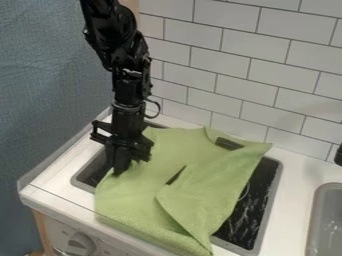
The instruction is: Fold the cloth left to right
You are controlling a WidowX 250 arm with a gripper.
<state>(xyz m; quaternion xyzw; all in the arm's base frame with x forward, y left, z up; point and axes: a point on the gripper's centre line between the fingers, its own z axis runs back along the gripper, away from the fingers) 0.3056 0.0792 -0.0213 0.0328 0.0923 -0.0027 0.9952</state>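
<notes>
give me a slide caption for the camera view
End effector at the left side of a rumpled green cloth draped over a dark stovetop.

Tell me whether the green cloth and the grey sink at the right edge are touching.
Apart: in the camera view, a strip of white countertop lies between the green cloth and the grey sink.

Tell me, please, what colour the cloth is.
The cloth is light green, which shows best in the camera view.

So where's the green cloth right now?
In the camera view, the cloth lies across the dark, grey-rimmed stovetop in the white counter, left of the grey basin, with the gripper at the cloth's upper left edge.
</notes>
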